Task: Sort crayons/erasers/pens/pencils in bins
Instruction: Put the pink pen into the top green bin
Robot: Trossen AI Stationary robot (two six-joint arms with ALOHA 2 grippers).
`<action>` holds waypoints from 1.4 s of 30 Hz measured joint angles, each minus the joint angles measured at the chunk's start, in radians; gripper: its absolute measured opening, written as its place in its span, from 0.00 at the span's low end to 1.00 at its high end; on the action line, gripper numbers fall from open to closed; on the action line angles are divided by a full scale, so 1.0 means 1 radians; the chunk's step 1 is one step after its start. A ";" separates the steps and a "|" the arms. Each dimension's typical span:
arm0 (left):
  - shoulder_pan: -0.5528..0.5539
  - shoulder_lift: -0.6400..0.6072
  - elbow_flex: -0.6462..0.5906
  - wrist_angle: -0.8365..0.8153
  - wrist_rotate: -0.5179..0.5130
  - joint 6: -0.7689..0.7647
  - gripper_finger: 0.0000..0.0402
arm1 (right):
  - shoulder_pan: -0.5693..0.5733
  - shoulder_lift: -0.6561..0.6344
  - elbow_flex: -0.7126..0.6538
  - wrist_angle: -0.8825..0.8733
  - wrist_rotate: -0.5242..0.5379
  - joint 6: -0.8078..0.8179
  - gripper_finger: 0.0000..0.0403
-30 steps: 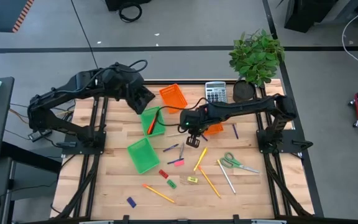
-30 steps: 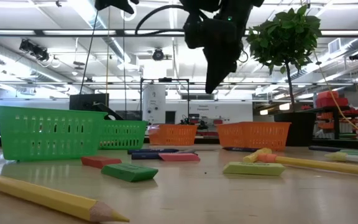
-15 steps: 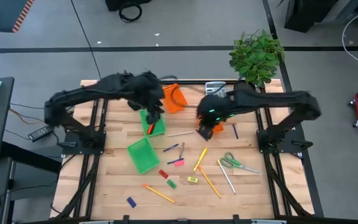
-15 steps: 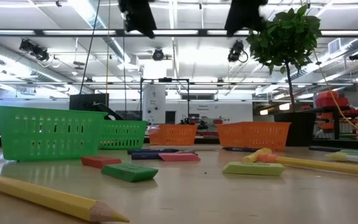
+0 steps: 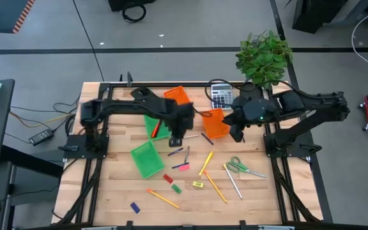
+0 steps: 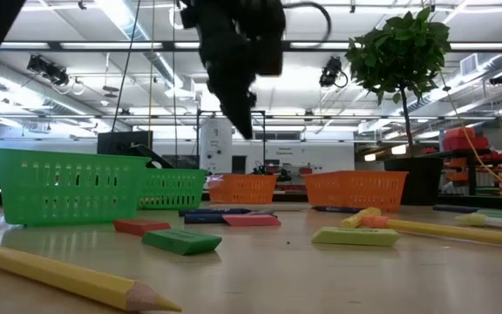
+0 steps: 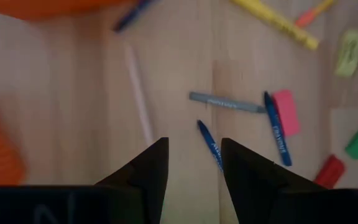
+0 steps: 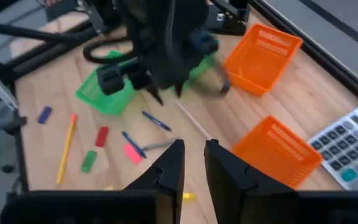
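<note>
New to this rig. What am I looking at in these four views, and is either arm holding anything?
It is a robot with two dark arms at a wooden table, each ending in a two-finger gripper. One picture looks straight down, one looks level across the tabletop, and two come from cameras on the wrists.

The left gripper hovers open and empty above the slim dark blue and grey pens. The right gripper hangs beside an orange plastic tray, with its fingers a little apart and nothing between them.

Scattered on the table: two green trays, a second orange tray, long yellow pencils, small coloured erasers, green-handled scissors, a grey calculator and a potted plant.
</note>
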 joint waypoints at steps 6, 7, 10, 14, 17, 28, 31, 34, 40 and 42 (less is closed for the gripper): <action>-0.024 0.108 0.000 0.045 -0.036 0.030 0.37 | 0.067 -0.003 0.000 -0.055 0.019 0.034 0.17; -0.021 0.119 0.000 0.051 -0.044 0.030 0.37 | 0.081 -0.003 0.000 -0.060 0.019 0.044 0.17; -0.008 0.134 -0.001 0.043 -0.100 0.024 0.35 | 0.128 -0.001 0.000 -0.075 0.026 0.080 0.17; 0.021 0.143 0.000 0.040 -0.121 0.022 0.34 | 0.205 -0.001 0.000 -0.094 0.075 0.129 0.17; 0.045 0.145 0.000 0.048 -0.080 0.032 0.34 | 0.258 -0.001 0.000 -0.107 0.135 0.172 0.17; 0.044 0.165 0.001 0.062 -0.007 0.057 0.33 | 0.333 -0.001 0.000 -0.159 0.244 0.335 0.17; 0.026 0.189 0.001 0.067 -0.029 0.073 0.33 | 0.333 -0.001 0.000 -0.159 0.245 0.369 0.17; 0.021 0.223 0.000 0.063 -0.061 0.064 0.33 | 0.333 0.000 0.000 -0.158 0.245 0.382 0.17; 0.043 0.261 0.006 0.074 -0.070 -0.034 0.32 | 0.333 0.000 0.000 -0.163 0.245 0.443 0.17; 0.045 0.260 0.007 0.075 -0.074 -0.040 0.31 | 0.333 0.000 0.000 -0.162 0.245 0.460 0.17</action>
